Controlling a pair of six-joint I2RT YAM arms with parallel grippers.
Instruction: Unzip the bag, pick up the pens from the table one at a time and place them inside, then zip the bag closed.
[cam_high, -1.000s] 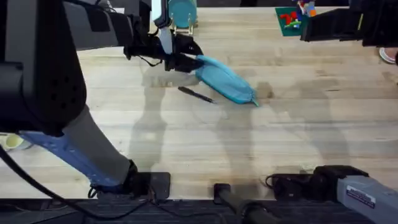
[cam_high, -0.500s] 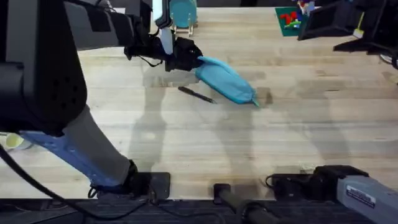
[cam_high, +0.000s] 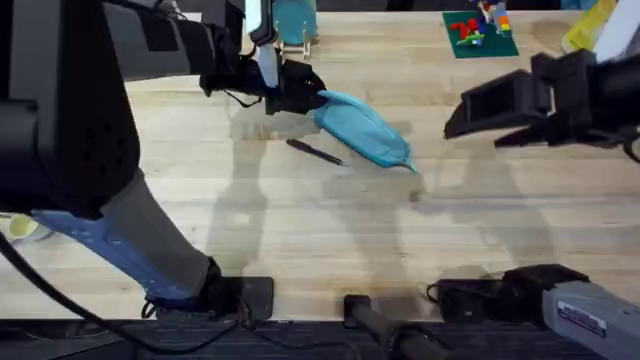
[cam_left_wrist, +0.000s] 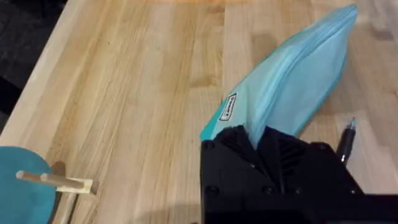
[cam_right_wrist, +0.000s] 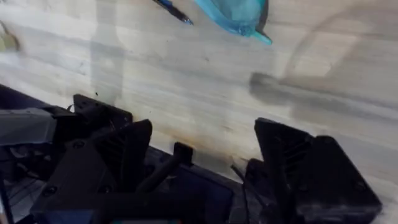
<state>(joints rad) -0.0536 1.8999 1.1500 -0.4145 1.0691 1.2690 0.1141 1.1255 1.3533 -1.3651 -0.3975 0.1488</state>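
The light turquoise bag (cam_high: 362, 130) lies slantwise on the table (cam_high: 300, 230), back of centre. My left gripper (cam_high: 297, 96) is shut on the bag's left end; in the left wrist view the black fingers (cam_left_wrist: 261, 146) pinch the fabric of the bag (cam_left_wrist: 292, 81) near its small label. One dark pen (cam_high: 315, 151) lies on the wood just in front of the bag, also seen as the pen (cam_left_wrist: 345, 140) beside the fingers. My right gripper (cam_high: 462, 115) hovers open, right of the bag's far tip and apart from it. The right wrist view has the bag (cam_right_wrist: 239, 14) and the pen (cam_right_wrist: 174, 11) ahead of its spread fingers (cam_right_wrist: 124, 155).
A round teal object on a wooden stand (cam_high: 293, 20) stands at the back, right behind my left gripper. A green plate with coloured bricks (cam_high: 478, 32) sits at the back right, and a yellow object (cam_high: 590, 25) lies beyond it. Bare wood spans the front half of the table.
The right arm has swung in from the back right and now sits lower, nearer the bag's right tip. The left gripper, bag and pen have stayed put.
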